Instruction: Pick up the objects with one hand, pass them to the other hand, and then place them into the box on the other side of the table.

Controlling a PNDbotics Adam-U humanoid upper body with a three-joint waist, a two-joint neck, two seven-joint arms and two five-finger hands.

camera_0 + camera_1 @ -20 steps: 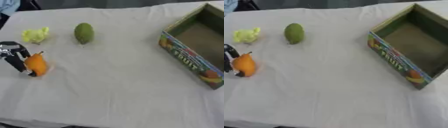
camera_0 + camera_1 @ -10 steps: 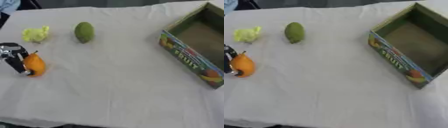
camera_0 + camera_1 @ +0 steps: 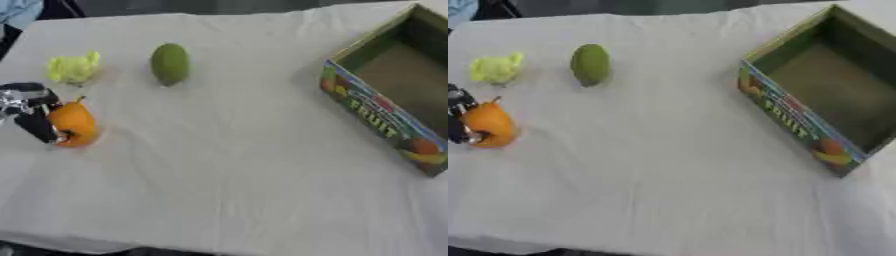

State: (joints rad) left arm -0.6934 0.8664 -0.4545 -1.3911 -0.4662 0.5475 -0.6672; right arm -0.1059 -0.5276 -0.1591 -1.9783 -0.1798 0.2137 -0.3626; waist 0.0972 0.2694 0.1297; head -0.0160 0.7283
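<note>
One robot hand (image 3: 33, 116) in view, left side, fingers curled on orange fruit (image 3: 73, 126).
Green fruit (image 3: 170, 63) left of centre; box (image 3: 826, 95) right.

Head stereo pair, looks down; both share table (image 3: 227, 165) w/ box (image 3: 815, 95)

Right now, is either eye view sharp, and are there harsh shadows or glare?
Left eye view: soft all over, the left hand at the orange fruit smeared, lettering on the box barely legible. Right eye view: equally soft; lighting even, only a faint shadow beside the green fruit, no glare on the white cloth.
</note>
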